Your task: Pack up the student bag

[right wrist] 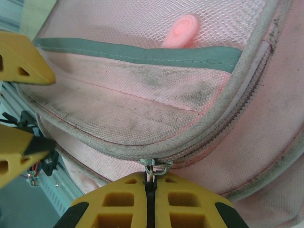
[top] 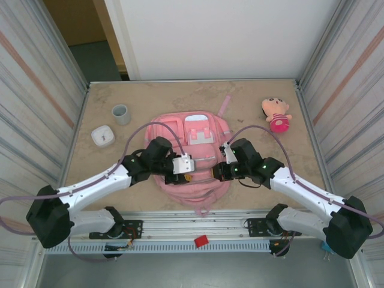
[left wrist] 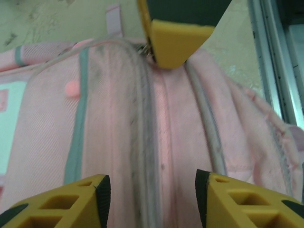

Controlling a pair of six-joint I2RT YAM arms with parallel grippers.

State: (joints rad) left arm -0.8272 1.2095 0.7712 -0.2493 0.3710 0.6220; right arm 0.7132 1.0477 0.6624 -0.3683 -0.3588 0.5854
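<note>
Right pincer (right wrist: 151,186) is clenched, its yellow fingers pressed together on the small metal zipper pull (right wrist: 153,167) of the student bag (right wrist: 142,109); the pull sits right at its tips, on a grey zip line curving across soiled pink fabric; just past the tips runs a grey-green strip (right wrist: 142,53), and beyond that a pink rubber tab (right wrist: 180,29) lies on mesh; left pincer (left wrist: 149,197) is released, its two yellow fingers standing well apart over the bag, a grey zip track running away between them; it faces the right pincer tip to tip, near but apart; the bag lies flat on the bench (top: 150,96) directly under both pincers, front pockets upward; farther out, beyond the left pincer and to its outer side, stand a small white square object (top: 103,136) and a grey cup (top: 121,114); far beyond the right pincer, to its outer side, a pink-and-tan plush doll (top: 276,114) lies well apart from the bag
</note>
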